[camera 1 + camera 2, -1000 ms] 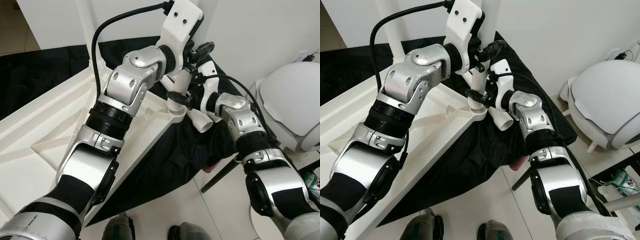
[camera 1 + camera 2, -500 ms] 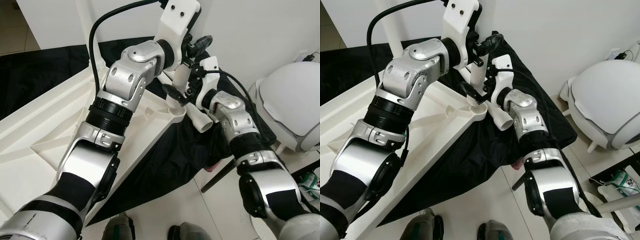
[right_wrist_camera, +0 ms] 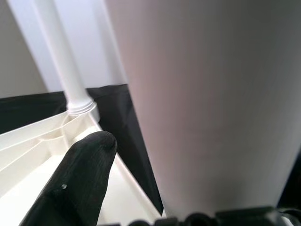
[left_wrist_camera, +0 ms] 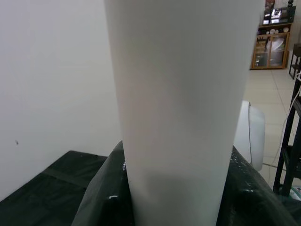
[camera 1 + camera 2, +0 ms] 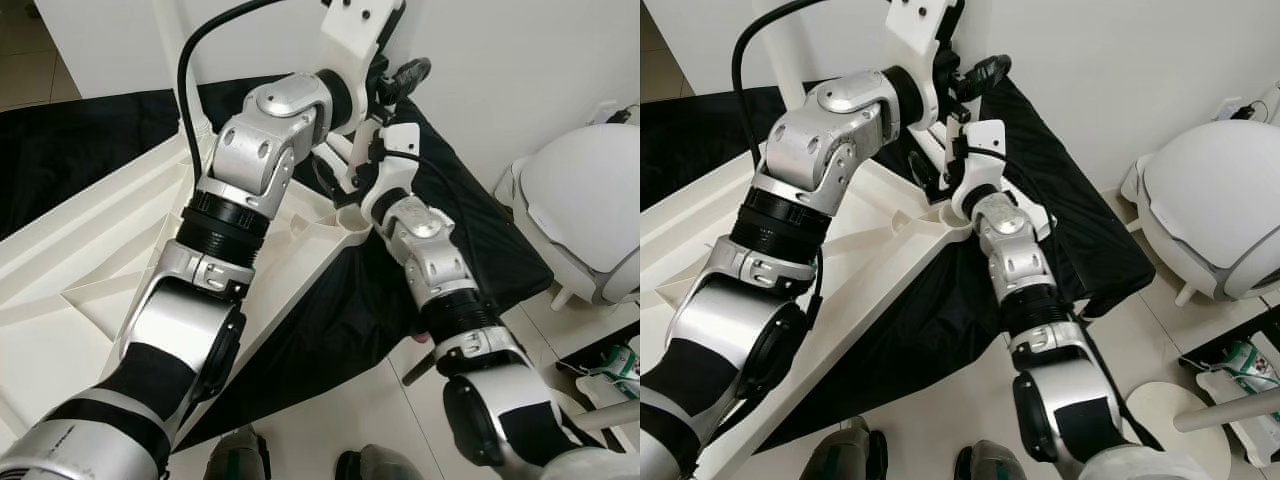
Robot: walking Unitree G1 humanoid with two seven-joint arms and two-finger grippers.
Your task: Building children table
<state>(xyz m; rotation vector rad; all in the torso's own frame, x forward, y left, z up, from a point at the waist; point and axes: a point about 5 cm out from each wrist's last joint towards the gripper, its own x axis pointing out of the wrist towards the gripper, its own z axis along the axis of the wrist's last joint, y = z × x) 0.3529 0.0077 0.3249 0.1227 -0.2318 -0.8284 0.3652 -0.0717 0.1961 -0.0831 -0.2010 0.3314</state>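
The white children's table [image 5: 90, 250] lies upside down on a black cloth [image 5: 460, 200]. A white table leg [image 4: 178, 117] is held above the empty socket at the table's near corner [image 5: 350, 215]. My left gripper [image 5: 385, 85] reaches over from above and is shut on this leg high up. My right gripper [image 5: 345, 175] is low on the same leg, just above the socket. It is open: one black finger [image 3: 80, 174] stands a little apart from the leg [image 3: 211, 94]. The other finger is hidden.
A second white leg [image 5: 175, 60] stands in the far corner socket. A large rounded white object [image 5: 585, 200] sits on the floor to the right, with a black rack [image 5: 620, 340] below it. White walls close off the back.
My right arm has swung left and in to the corner leg. The short white tube end seen beside its wrist is out of sight now. The left arm has shifted only slightly.
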